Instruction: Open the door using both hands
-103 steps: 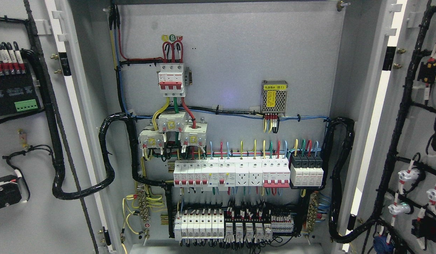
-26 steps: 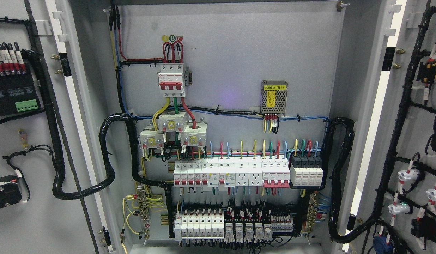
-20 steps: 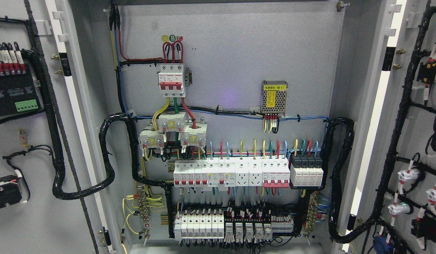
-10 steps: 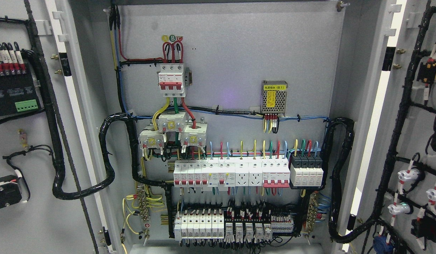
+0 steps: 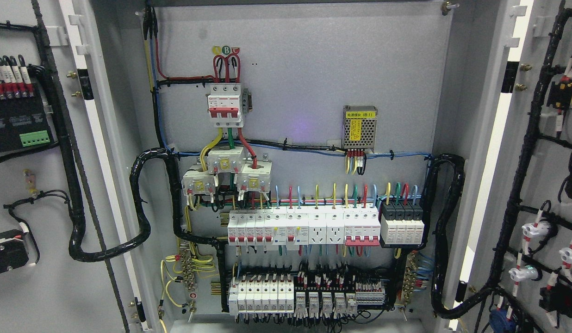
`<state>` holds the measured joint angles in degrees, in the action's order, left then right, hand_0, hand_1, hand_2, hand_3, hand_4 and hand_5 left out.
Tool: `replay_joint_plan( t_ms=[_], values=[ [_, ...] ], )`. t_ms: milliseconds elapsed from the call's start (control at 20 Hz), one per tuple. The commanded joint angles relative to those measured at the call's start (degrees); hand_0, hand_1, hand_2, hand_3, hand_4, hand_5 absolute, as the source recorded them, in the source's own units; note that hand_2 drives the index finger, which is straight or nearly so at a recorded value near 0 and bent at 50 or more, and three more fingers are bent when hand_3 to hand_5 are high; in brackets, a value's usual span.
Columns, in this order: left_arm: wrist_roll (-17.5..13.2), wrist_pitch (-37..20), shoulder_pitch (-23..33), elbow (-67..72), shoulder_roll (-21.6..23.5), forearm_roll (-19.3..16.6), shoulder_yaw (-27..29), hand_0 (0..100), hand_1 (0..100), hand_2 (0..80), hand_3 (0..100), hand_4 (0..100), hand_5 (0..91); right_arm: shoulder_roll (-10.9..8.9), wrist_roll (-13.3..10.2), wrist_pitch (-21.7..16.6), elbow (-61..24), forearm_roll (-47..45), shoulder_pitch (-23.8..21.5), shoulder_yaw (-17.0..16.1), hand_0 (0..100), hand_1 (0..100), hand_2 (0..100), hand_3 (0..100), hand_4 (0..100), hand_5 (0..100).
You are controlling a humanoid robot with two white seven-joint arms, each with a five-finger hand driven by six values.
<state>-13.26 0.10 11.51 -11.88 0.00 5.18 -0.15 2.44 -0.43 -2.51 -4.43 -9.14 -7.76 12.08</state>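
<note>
An electrical cabinet fills the head view with both doors swung wide. The left door [image 5: 45,286] shows its inner face with a black module and cable bundle. The right door [image 5: 545,152] shows its inner face with black wiring and white lamp backs. Between them the grey back panel [image 5: 313,69] carries a red-handled breaker [image 5: 226,105], a metal power supply [image 5: 359,122] and rows of white breakers [image 5: 304,226]. Neither of my hands nor either arm appears anywhere in the picture.
Thick black cable looms [image 5: 142,208] hang from the cabinet to each door, another loom [image 5: 445,231] at the right. Terminal blocks [image 5: 309,298] sit along the cabinet's bottom. Bright gaps show at both door hinges.
</note>
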Motion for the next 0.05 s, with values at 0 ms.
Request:
replay_joint_plan(
  t_ms=[0],
  values=[
    [0.0,0.0,0.0,0.0,-1.6,0.0,-1.8,0,0,0.0,0,3,0.0,-0.16,0.0,-0.2,0.3,0.0,-0.1,0.0,0,0,0,0,0,0]
  ],
)
